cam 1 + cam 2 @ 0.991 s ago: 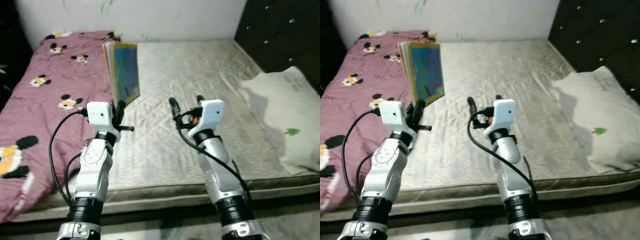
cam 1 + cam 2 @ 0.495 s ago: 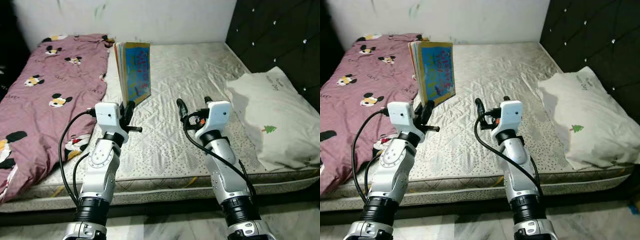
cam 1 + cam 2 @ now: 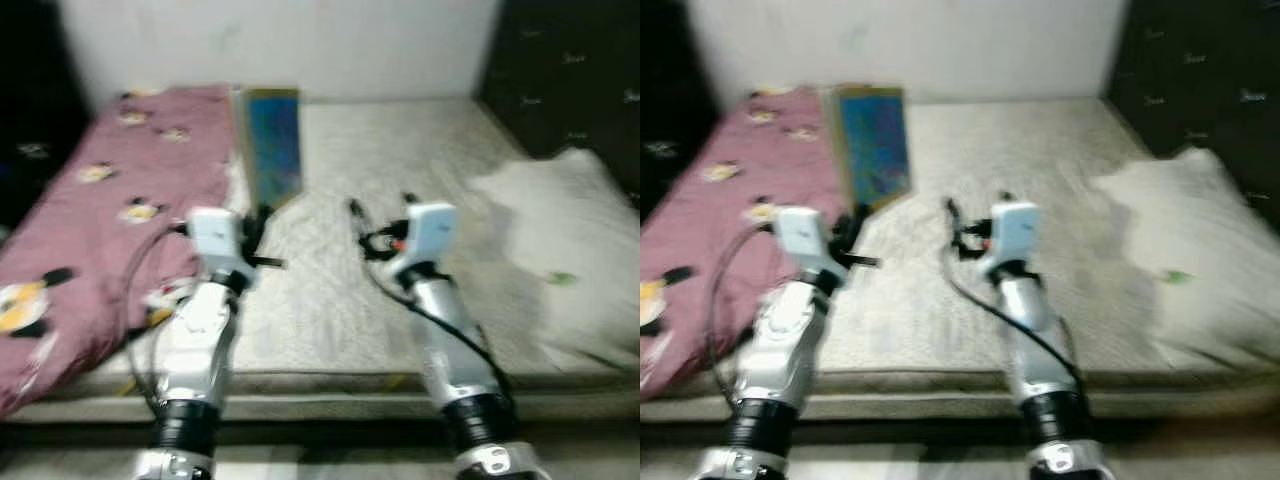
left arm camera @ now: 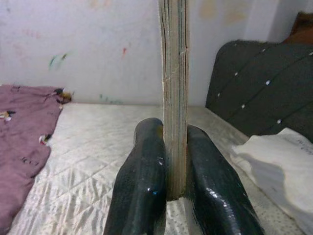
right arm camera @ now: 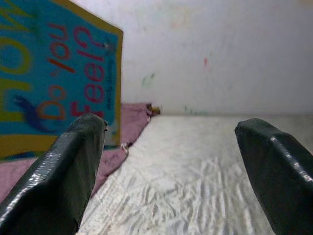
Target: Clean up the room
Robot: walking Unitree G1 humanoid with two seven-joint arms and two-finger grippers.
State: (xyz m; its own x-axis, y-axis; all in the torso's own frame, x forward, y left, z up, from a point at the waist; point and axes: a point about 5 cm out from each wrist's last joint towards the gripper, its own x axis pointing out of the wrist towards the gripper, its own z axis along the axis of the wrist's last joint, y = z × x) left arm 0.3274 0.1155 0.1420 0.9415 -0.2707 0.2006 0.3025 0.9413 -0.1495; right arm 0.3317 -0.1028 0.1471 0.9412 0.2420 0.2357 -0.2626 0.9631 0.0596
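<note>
A blue picture book [image 3: 272, 146] with a yellow border stands upright over the bed, held by its lower edge. My left gripper [image 3: 250, 222] is shut on it; in the left wrist view both fingers [image 4: 146, 186] press the book's edge [image 4: 174, 98]. My right gripper [image 3: 378, 210] hovers open over the mattress [image 3: 400, 160], to the right of the book, with nothing between its fingers [image 5: 58, 171]. The book's cover [image 5: 54, 73] reads "Do you feel?" in the right wrist view.
A maroon cartoon-print blanket [image 3: 110, 190] covers the bed's left side. A white pillow [image 3: 560, 230] lies at the right, by a dark tufted headboard [image 3: 570, 60]. A white wall [image 3: 280, 40] runs behind the bed. The eye views are blurred.
The camera has shifted and the picture has blurred. Both arms keep their pose, the book still upright in the left gripper.
</note>
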